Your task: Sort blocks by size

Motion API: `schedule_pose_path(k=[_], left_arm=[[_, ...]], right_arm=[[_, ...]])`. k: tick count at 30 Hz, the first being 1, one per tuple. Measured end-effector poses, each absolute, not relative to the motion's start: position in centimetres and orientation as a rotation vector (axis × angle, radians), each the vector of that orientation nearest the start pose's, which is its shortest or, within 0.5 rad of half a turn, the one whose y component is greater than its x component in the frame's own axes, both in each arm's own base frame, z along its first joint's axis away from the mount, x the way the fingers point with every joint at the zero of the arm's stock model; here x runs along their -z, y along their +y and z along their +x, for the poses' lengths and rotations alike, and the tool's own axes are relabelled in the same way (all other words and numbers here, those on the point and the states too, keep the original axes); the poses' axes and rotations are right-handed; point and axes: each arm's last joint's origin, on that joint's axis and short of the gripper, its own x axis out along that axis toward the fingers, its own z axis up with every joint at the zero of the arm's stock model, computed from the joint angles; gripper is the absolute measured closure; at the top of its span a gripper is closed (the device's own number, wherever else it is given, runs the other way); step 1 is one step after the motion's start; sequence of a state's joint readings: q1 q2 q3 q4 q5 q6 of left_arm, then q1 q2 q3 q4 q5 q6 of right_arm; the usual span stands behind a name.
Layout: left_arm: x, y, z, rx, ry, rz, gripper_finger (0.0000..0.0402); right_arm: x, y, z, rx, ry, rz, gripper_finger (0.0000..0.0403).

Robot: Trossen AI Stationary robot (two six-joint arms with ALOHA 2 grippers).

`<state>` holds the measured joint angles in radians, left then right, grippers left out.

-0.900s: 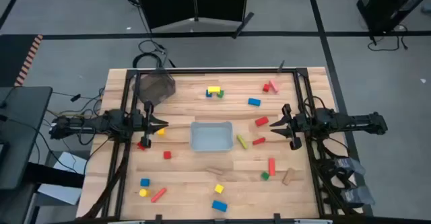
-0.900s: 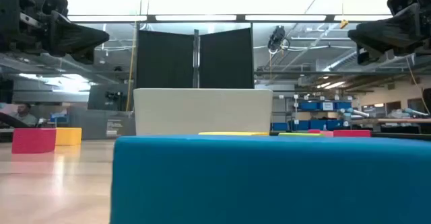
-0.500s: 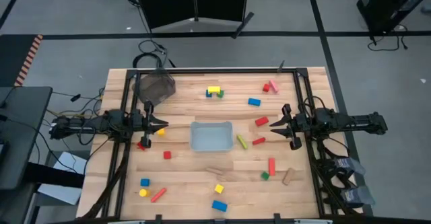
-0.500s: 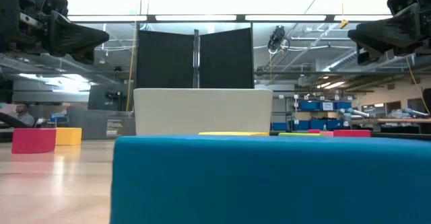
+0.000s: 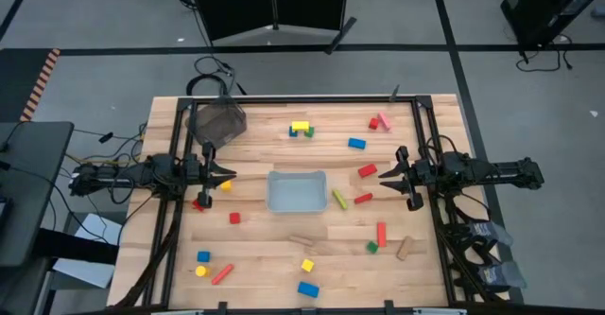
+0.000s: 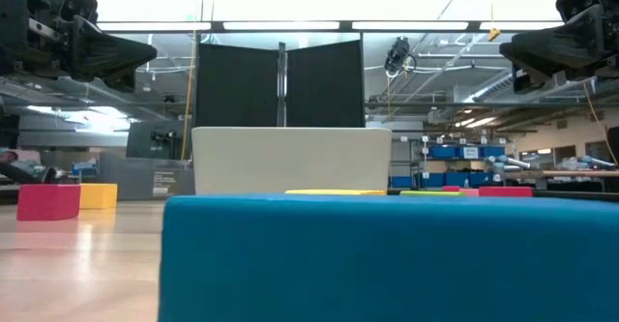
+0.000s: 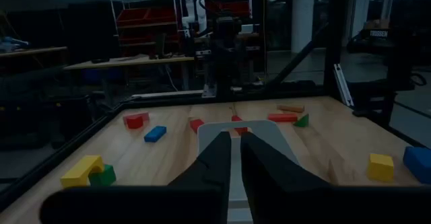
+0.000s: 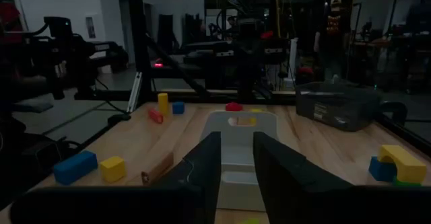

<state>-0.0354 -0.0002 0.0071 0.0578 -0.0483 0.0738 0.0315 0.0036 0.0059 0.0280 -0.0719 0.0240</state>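
— While both arms hang level over the bench (image 5: 255, 249), where does each claw sit?

— My left claw (image 5: 225, 172) hovers at the left edge, pointing at the clear tray (image 5: 297, 191) in the middle — its fingers (image 7: 217, 158) are nearly pressed together, only a thin slit between them, pinching nothing. My right claw (image 5: 389, 175) hovers at the right edge, facing the tray from the other side; its fingers (image 8: 206, 158) stand a little apart, empty too.

— And the blocks?

— Scattered around the tray, none inside it. A yellow arch with a green piece (image 5: 302, 128) lies on the far side, a blue block (image 5: 356, 144) and a red and pink pair (image 5: 379, 122) beyond to the right. A red block (image 5: 367, 170) lies near my right claw, a light green bar (image 5: 340, 199) just beside the tray. A small red cube (image 5: 234, 218) sits near my left claw. On the near side: a blue block (image 5: 308, 289), a yellow cube (image 5: 307, 266), a red bar (image 5: 222, 274) and an upright-lying red bar (image 5: 381, 234).

— The bowl?

— The dark bowl (image 5: 217, 121) sits at the far left corner.
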Motion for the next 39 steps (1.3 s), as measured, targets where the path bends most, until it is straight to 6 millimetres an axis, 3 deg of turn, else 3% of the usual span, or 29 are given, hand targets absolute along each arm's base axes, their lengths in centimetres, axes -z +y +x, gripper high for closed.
schedule_pose_path(k=[10, 15, 18, 24, 31, 35, 39], left_arm=[[-17.1, -0.2, 9.7, -0.015, -0.064, 0.071, 0.0357], [-17.3, -0.2, 9.7, -0.016, -0.081, 0.07, 0.0357], [-17.8, -0.2, 9.6, -0.014, -0.128, 0.046, 0.0357], [-20.1, -0.2, 9.0, 0.037, -0.378, -0.23, 0.0357], [-21.3, -0.2, 8.5, 0.08, -0.511, -0.338, 0.0357], [-21.0, -0.1, 8.7, 0.035, -0.485, -0.321, 0.0357], [-20.8, 0.2, 9.1, -0.07, -0.462, -0.332, 0.0357]], right_arm=[[-16.8, 0.5, 9.7, -0.104, -0.03, 0.013, 0.0304], [-17.5, 0.5, 9.7, -0.086, -0.112, -0.247, 0.0303], [-18.6, 0.5, 9.5, -0.072, -0.231, -0.274, 0.0304], [-22.1, 0.5, 8.0, -0.072, -0.623, -0.111, 0.0303], [-24.3, 0.3, 5.8, -0.056, -0.938, 0.006, 0.0303], [-24.0, -0.3, 6.2, 0.045, -0.9, 0.227, 0.0304], [-22.3, -0.6, 8.0, 0.189, -0.669, 0.33, 0.0303]])
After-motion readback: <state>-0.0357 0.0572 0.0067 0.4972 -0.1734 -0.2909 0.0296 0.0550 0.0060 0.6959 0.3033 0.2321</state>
